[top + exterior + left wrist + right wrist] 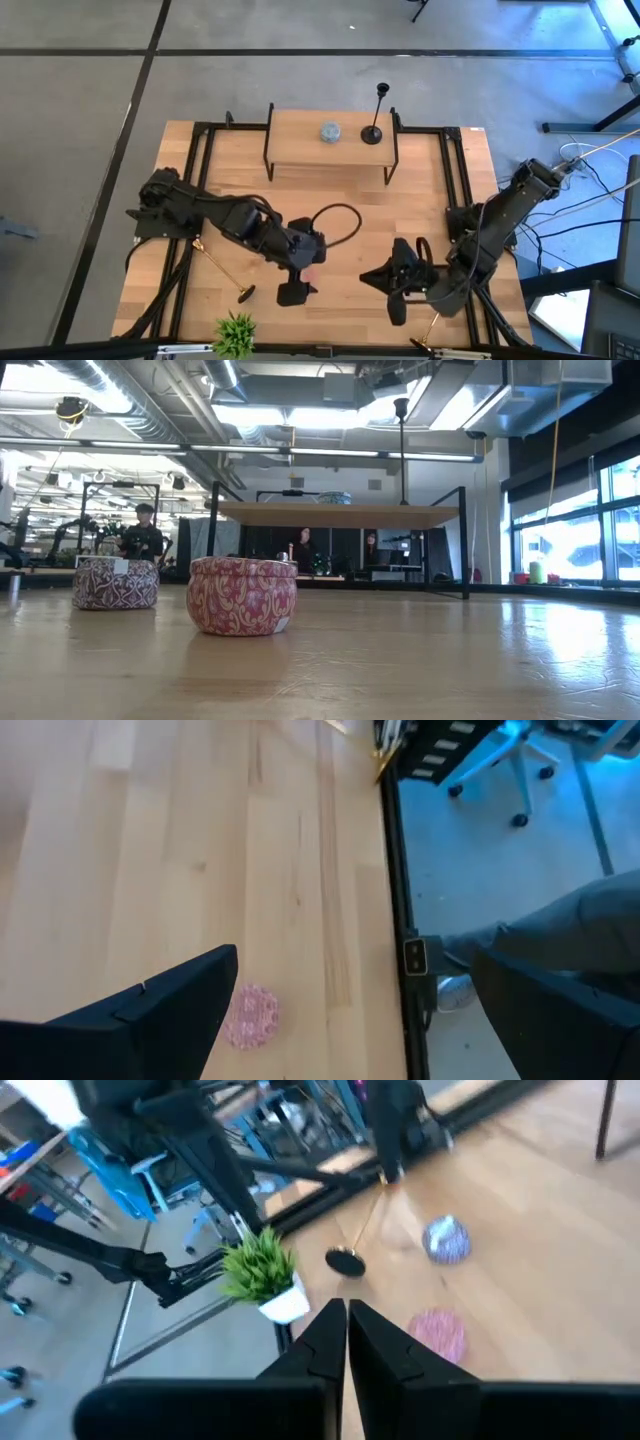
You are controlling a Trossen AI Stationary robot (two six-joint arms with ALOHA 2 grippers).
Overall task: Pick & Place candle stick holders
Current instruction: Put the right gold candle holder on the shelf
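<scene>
A black candle stick holder point(376, 115) stands upright on its round base on a small raised shelf point(300, 150) at the table's far middle; it also shows in the low view point(402, 450). A gold candle stick holder point(222, 268) lies flat on the table at the near left, its round base point(346, 1261) toward the near edge. Part of another gold holder point(430, 325) shows by the near edge under the right arm. My left gripper point(300, 280) hovers open over a pink tin point(250, 1016). My right gripper point(347, 1320) is shut and holds nothing, raised over the near right.
A round grey tin point(330, 131) sits on the shelf. Two patterned tins point(241, 595) point(115, 582) stand on the table. A small potted plant point(235, 335) stands at the near edge. Black frame rails point(190, 180) run along the table's sides. People sit in the room beyond.
</scene>
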